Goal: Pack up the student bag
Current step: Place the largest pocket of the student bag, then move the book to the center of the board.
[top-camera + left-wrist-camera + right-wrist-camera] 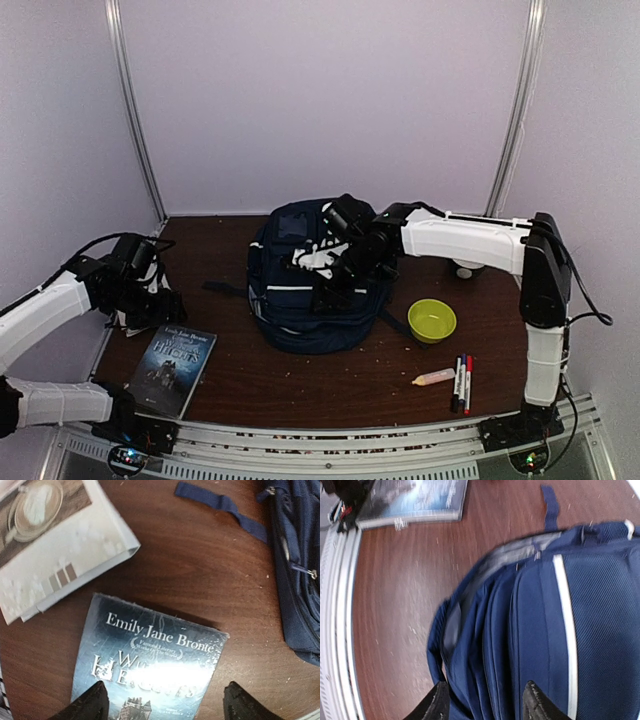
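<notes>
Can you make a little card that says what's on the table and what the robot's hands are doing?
Biggest thing: navy backpack, mid-table
Book: Emily Jane Bronte paperback, flat, left of the backpack
Next to it: booklet with a coffee-cup picture
Right side: green bowl, markers
Left gripper: open, above the paperback
Right gripper: open, over the backpack

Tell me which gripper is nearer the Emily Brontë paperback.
Left. The left gripper hangs directly over the paperback, its fingers apart above the cover; the right gripper is off over the student bag.
</notes>
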`<state>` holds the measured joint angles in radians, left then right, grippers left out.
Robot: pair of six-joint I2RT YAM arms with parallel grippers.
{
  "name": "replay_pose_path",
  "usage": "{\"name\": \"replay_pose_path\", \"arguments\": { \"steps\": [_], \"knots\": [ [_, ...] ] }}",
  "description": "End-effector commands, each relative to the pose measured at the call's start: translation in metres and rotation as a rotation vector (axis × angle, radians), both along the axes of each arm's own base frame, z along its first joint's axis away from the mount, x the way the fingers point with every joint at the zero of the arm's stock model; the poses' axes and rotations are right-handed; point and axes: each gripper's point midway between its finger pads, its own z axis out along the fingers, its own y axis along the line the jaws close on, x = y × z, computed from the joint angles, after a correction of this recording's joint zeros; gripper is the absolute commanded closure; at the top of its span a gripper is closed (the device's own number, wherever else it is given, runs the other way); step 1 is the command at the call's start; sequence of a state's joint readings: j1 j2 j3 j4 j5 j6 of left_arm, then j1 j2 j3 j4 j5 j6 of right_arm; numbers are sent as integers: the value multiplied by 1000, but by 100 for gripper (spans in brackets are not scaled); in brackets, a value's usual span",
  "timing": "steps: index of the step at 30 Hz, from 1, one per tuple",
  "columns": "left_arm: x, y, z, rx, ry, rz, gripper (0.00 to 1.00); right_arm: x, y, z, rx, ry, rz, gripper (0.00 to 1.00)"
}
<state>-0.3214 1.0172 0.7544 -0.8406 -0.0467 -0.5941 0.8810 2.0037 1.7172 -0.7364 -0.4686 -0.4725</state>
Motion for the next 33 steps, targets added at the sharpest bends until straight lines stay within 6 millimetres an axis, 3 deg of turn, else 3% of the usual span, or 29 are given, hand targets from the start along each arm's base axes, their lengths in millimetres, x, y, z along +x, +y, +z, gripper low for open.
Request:
{"name": "replay_pose_path", "arguments": {
  "steps": [1,8,15,20,26,33],
  "knots": [
    [-12,9,-26,-139,141,119,16,-20,34,35,101,-6,28,49],
    [-13,67,-56,-142,236,402,11,-43,79,16,108,13,79,48],
    [-22,85,-74,-74,304,485,11,-33,81,1,55,-11,101,45],
    [-28,71,-87,-142,369,465,11,-34,84,1,108,109,94,44],
    [-23,59,-81,-181,325,412,11,-47,88,-4,87,97,117,44],
    [-39,8,-103,-294,402,301,13,-55,86,-4,116,147,75,44]
  ]
}}
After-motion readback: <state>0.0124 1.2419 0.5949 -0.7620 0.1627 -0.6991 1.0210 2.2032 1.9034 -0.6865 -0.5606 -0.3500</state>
